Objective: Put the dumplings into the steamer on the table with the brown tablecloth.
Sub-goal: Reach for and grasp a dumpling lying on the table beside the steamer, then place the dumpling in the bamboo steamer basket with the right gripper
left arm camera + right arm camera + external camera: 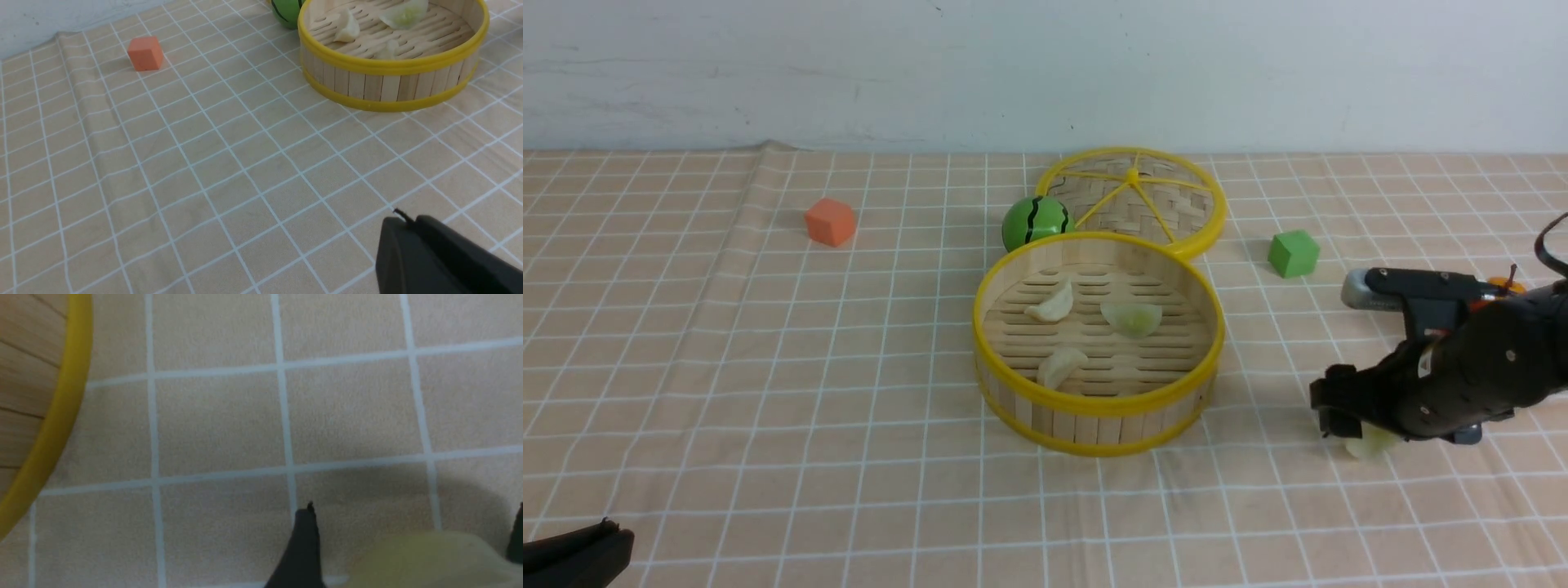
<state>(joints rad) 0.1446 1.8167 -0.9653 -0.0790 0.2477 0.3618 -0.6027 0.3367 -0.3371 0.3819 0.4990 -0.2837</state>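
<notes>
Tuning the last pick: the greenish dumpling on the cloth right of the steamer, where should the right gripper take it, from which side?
From above, closing across its plump middle. The dumpling lies flat and low on the tablecloth, so a side approach would likely scrape cloth. The right gripper stands open, straddling it.

I'm counting four dumplings (1052, 305) here: two are looking cream-white, two pale green. Also sitting around: one steamer (1094, 408), one woven lid (1168, 204), one striped green ball (1035, 222), one orange cube (830, 221), one green cube (1293, 253).
</notes>
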